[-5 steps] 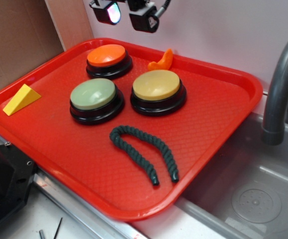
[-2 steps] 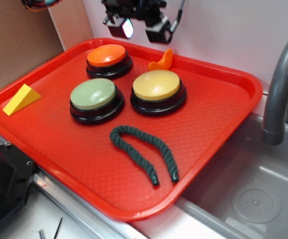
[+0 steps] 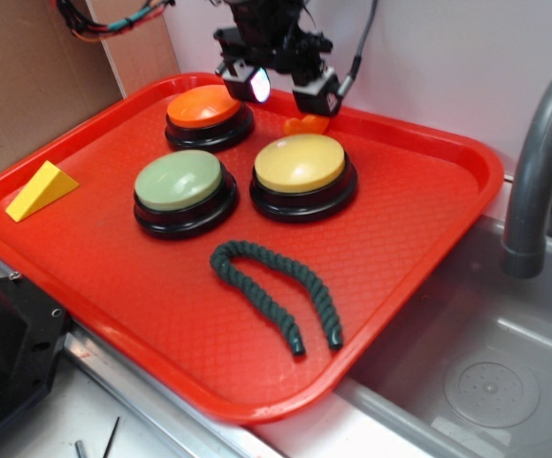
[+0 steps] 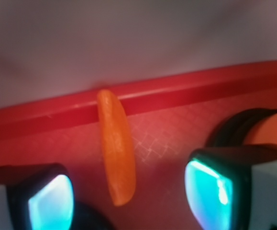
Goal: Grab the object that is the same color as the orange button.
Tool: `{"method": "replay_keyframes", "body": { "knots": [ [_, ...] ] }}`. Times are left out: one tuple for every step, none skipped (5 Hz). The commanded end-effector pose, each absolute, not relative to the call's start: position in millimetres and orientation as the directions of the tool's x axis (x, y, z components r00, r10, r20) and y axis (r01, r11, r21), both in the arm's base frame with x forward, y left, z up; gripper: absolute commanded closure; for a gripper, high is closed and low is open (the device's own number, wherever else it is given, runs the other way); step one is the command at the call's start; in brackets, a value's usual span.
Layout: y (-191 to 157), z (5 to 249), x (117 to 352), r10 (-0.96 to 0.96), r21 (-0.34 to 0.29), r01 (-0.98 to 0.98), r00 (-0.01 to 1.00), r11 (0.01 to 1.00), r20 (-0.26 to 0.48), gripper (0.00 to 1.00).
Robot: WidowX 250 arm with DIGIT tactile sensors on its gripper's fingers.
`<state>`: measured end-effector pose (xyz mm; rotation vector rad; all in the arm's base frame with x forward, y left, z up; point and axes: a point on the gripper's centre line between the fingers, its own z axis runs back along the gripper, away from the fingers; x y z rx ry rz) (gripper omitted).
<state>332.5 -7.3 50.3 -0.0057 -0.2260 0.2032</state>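
The hand (image 3: 283, 88) hangs with its fingers spread wide, above the small orange object (image 4: 116, 146). This object lies on the red tray (image 3: 428, 205) beside its far rim, to the right of the orange button (image 3: 204, 106) and behind the yellow button (image 3: 300, 162).

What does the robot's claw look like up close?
The gripper is black, with two blocky fingers whose inner pads glow turquoise behind pale casings. A black cable runs up from it, and a bundle of coloured wires hangs behind.
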Motion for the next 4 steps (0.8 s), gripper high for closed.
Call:
{"method": "replay_keyframes", "body": {
  "knots": [
    [-12.7, 56.3, 354.9, 0.154, -0.022, -0.154, 0.95, 0.988, 0.271, 0.0],
    [-16.4, 51.7, 358.1, 0.139, -0.013, -0.14, 0.956, 0.99, 0.258, 0.0],
    [-15.5, 46.1, 360.3, 0.118, -0.024, -0.115, 0.963, 0.993, 0.241, 0.0],
    [-13.6, 42.5, 361.6, 0.117, -0.041, -0.111, 0.966, 0.993, 0.231, 0.08]
  ]
}}
